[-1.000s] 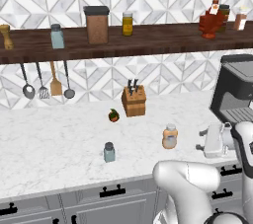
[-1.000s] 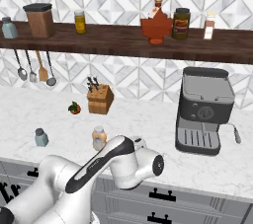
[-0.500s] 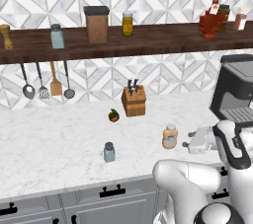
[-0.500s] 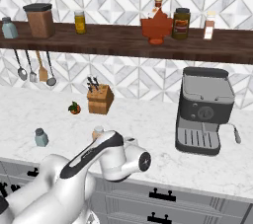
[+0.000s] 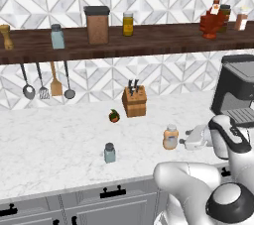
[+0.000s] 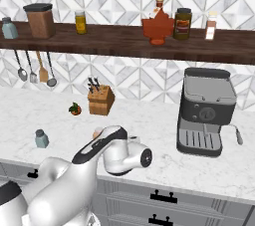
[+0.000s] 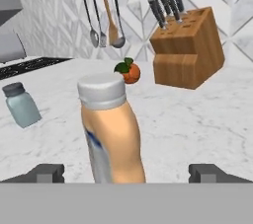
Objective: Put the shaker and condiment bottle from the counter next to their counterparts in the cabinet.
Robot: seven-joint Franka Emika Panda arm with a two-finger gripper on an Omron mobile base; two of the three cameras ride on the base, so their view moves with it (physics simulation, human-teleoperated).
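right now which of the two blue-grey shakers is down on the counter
The shaker on the white marble counter, left of the condiment bottle. Its twin stands up on the dark shelf.

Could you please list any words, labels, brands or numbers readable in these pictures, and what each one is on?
No text is readable.
condiment bottle: a blue mark on its side, no letters legible.
red bottle on the shelf: label too small to read.
coffee machine: no visible lettering.
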